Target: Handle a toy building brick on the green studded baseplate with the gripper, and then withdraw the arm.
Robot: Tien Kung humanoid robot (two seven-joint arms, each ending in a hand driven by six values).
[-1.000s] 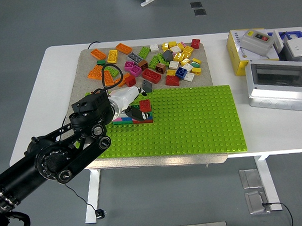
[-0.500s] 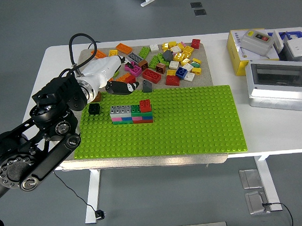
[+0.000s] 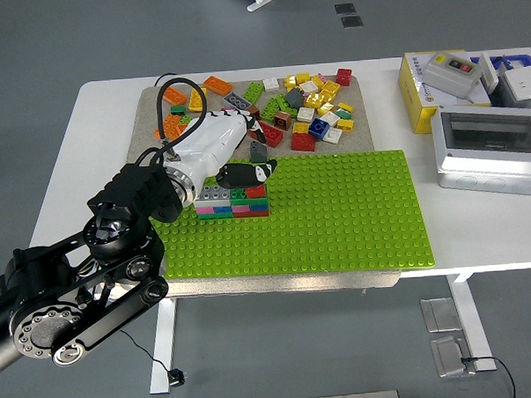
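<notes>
1. One view only, the head view: the left hand (image 3: 237,156) reaches in from the lower left over the green studded baseplate (image 3: 337,213), its white shell above the small stack of bricks (image 3: 232,202) near the plate's left end.
2. The black fingers (image 3: 247,172) lie just over the stack's top, hiding part of it; whether they grip a brick or merely touch it cannot be told.
3. The stack stands on the baseplate, directly under and just right of the hand.
4. A heap of loose bricks (image 3: 279,101) lies on the grey mat (image 3: 151,107) behind the baseplate.
5. Grey and yellow boxes (image 3: 482,119) sit at the table's right.
</notes>
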